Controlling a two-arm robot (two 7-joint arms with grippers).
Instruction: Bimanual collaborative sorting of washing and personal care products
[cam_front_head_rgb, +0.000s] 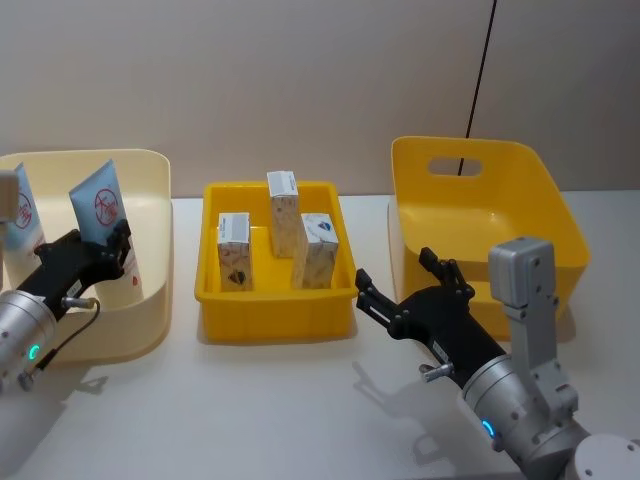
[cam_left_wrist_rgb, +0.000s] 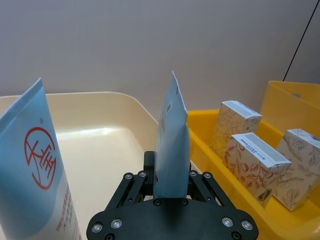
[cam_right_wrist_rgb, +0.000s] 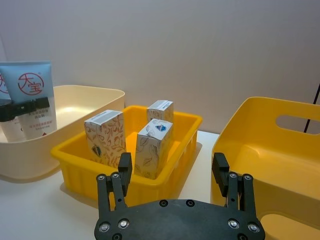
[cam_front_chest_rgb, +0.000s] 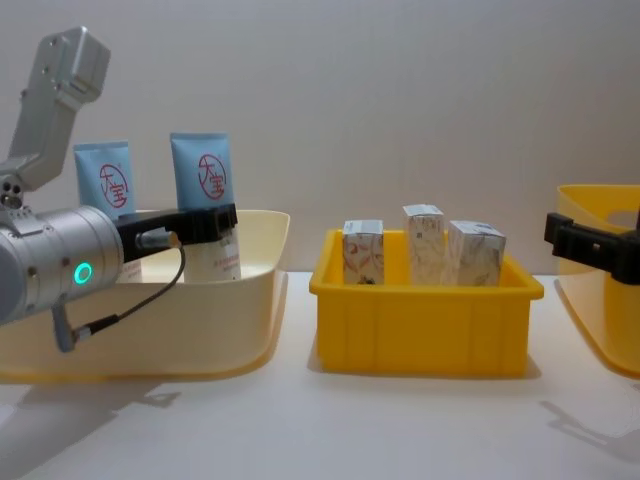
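Two light-blue tubes stand in the cream bin (cam_front_head_rgb: 150, 165) on the left. My left gripper (cam_front_head_rgb: 113, 243) is shut on the nearer tube (cam_front_head_rgb: 99, 203), gripping its middle and holding it upright (cam_left_wrist_rgb: 172, 135). The other tube (cam_front_head_rgb: 24, 212) stands beside it, farther left. Three white cartons (cam_front_head_rgb: 233, 248) (cam_front_head_rgb: 283, 208) (cam_front_head_rgb: 318, 250) stand upright in the small yellow tray (cam_front_head_rgb: 275, 305) in the middle. My right gripper (cam_front_head_rgb: 395, 272) is open with nothing between its fingers, low over the table just right of the tray and facing the cartons (cam_right_wrist_rgb: 154, 145).
A large yellow bin (cam_front_head_rgb: 470, 215) with a handle slot stands at the right, with nothing inside, behind my right arm. White table lies in front of the containers. A black cable hangs down the wall behind.
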